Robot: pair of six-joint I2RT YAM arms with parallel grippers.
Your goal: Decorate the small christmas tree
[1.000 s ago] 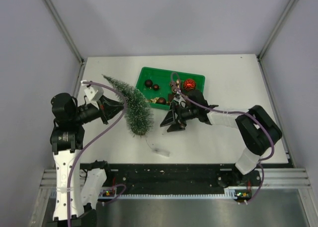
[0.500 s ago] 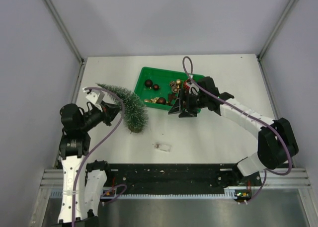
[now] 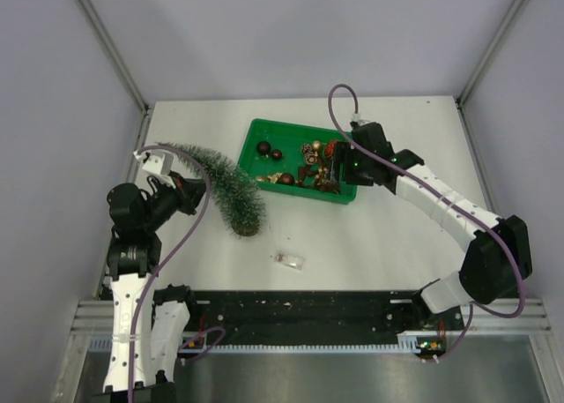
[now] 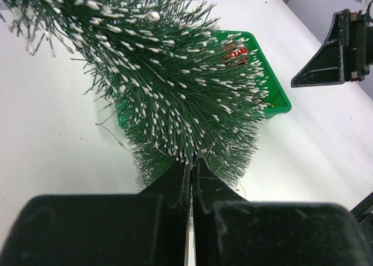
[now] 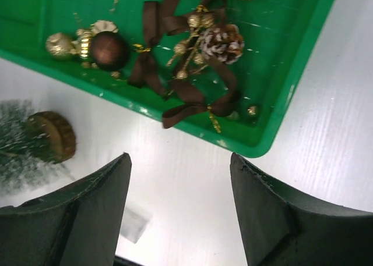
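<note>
The small christmas tree [image 3: 231,184] lies tilted left of the tray, its frosted tip far left and its brown base [image 5: 52,135] nearest me. My left gripper [image 3: 194,185] is shut on it partway up the trunk; in the left wrist view the bristles [image 4: 175,85] spread right at the closed jaws of the left gripper [image 4: 191,161]. My right gripper [image 3: 340,168] hangs open over the near right end of the green tray [image 3: 291,125], and in the right wrist view the right gripper [image 5: 179,161] has nothing between its fingers.
The tray [image 5: 35,16] holds a brown ball [image 5: 108,49], gold baubles [image 5: 61,45], a pine cone [image 5: 221,42], brown ribbon bows [image 5: 198,106] and a red ornament [image 4: 236,52]. A small clear plastic piece [image 3: 288,261] lies on the white table near the front.
My left gripper has drawn the tree leftward and swung its tip further left. My right gripper has moved from beside the tree's base to the tray's right end.
</note>
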